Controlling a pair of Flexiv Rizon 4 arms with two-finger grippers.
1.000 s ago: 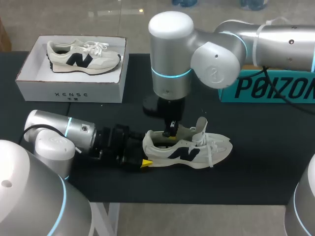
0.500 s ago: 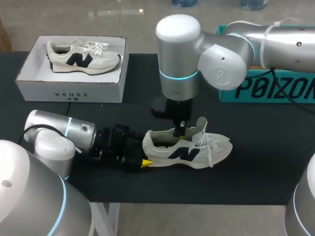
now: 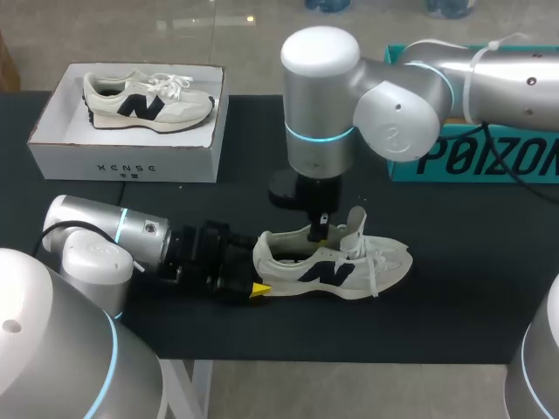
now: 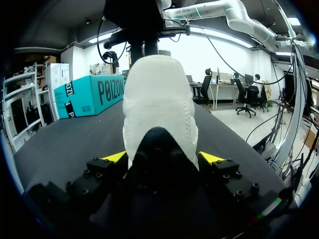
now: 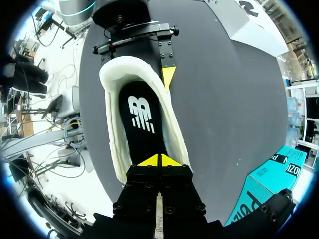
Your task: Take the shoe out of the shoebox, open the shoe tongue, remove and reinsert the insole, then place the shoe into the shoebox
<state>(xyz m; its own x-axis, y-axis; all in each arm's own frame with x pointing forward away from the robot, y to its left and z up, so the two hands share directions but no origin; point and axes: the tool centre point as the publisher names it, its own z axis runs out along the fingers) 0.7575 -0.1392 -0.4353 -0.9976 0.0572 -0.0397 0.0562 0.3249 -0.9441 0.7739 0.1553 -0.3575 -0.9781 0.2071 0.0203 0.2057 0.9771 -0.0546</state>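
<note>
A cream sneaker (image 3: 336, 271) with a dark side logo lies on the black table, toe toward the right, its tongue (image 3: 356, 229) standing up. My left gripper (image 3: 258, 276) lies low at the heel. In the left wrist view the heel (image 4: 159, 109) fills the space between its fingers (image 4: 113, 157), which press it from both sides. My right gripper (image 3: 321, 229) hangs shut over the shoe's opening. Its tips (image 5: 160, 160) meet just above the black insole (image 5: 142, 119), with nothing seen between them. The white shoebox (image 3: 122, 161) stands at the back left.
A second matching sneaker (image 3: 148, 103) lies inside the shoebox. A teal box (image 3: 472, 157) stands at the back right, behind my right arm. Bare black table lies in front of the shoe and to its right.
My right arm has shifted to the right along the shoe's opening, toward the tongue, with its gripper still shut. The left arm and the shoe have stayed put.
</note>
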